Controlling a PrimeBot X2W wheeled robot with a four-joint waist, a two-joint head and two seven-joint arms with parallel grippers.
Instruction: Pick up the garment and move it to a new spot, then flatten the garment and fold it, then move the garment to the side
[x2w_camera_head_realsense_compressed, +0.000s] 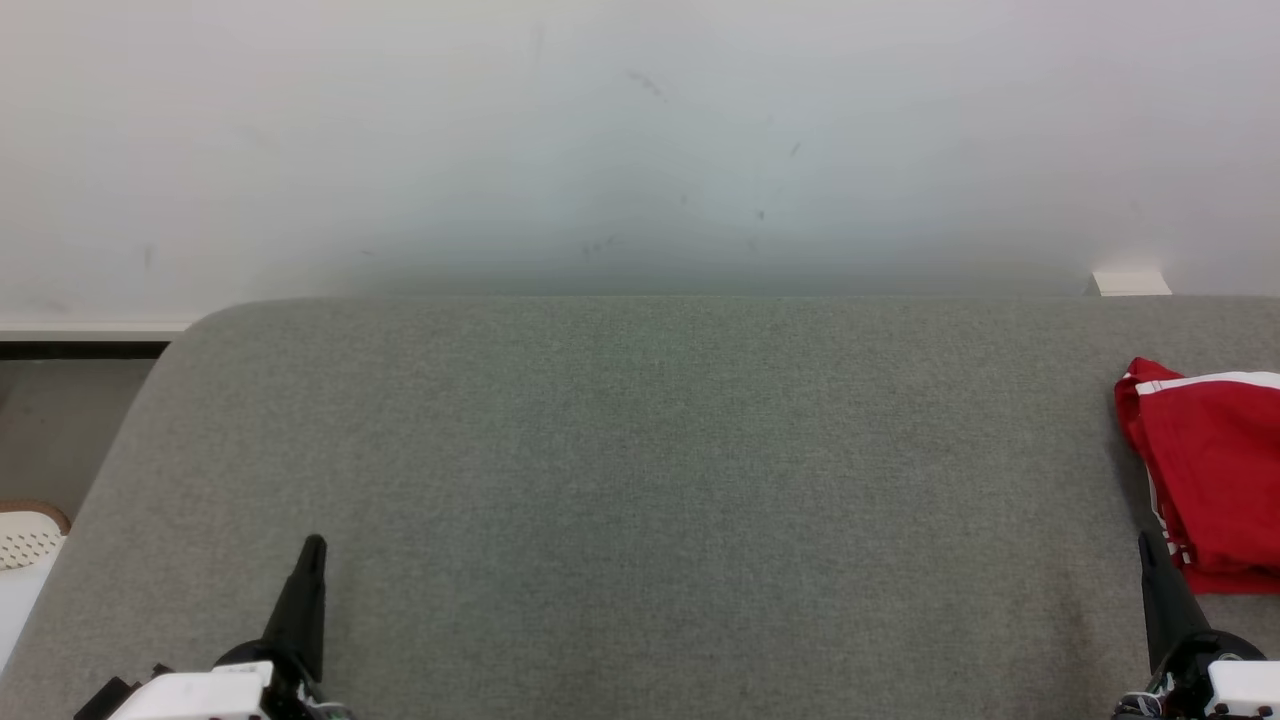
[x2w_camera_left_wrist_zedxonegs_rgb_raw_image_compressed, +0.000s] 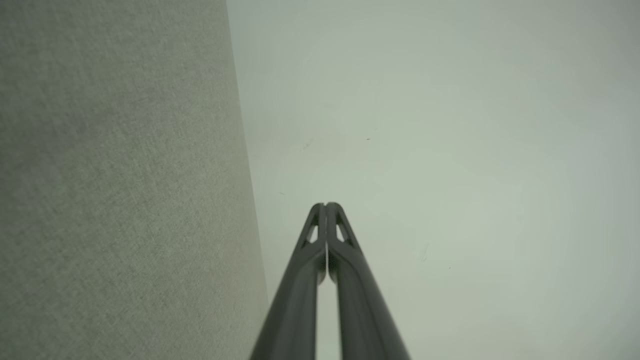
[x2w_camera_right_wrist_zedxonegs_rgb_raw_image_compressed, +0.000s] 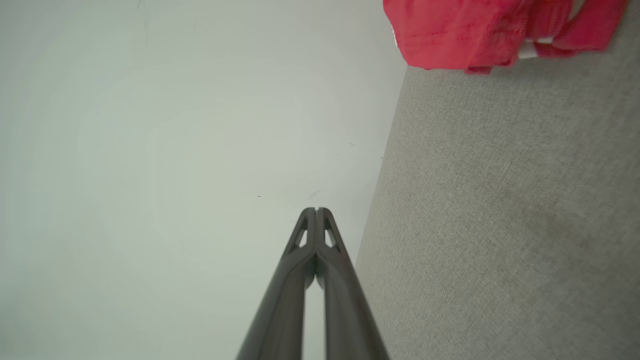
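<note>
Red striped garment (x2w_camera_head_realsense_compressed: 1215, 470) lies folded at your desk's (x2w_camera_head_realsense_compressed: 640, 480) right edge — awaiting pickup or already set aside; left pincer (x2w_camera_head_realsense_compressed: 314, 545) and right pincer (x2w_camera_head_realsense_compressed: 1147, 545) sit pressed together, empty.

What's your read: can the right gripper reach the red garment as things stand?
Probably yes. The right gripper sits right beside the garment on the grey table, with nothing between them. Its jaws are shut, so it would need to open first.
</note>
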